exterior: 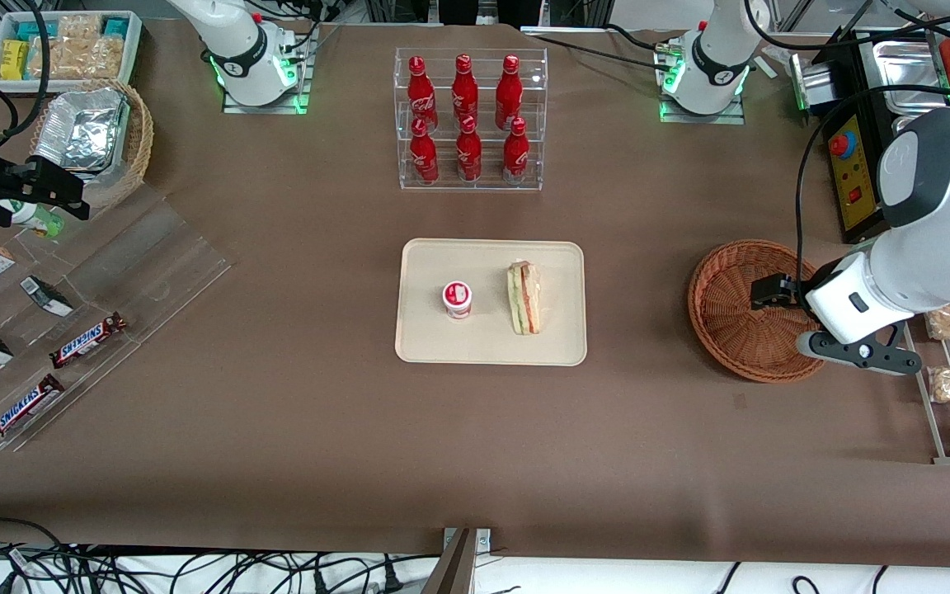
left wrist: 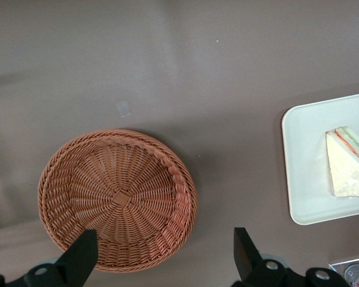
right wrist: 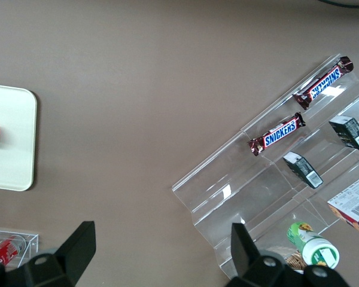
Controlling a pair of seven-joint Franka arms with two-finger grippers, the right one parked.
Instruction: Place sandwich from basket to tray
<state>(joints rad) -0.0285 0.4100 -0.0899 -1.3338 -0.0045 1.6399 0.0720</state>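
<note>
One sandwich [exterior: 524, 297], lying on one tray [exterior: 417, 338], beside one red-and-white cup [exterior: 457, 299]. One basket [exterior: 722, 322], well apart from the tray toward the working arm's end, with nothing in it. Six red bottles [exterior: 465, 115] in a clear rack farther from the front camera than the tray. Two Snickers bars [exterior: 87, 340] on the clear shelf toward the parked arm's end. Gripper [left wrist: 161, 254] hovering over the basket's rim, fingers [left wrist: 81, 257] spread wide, holding nothing.
</note>
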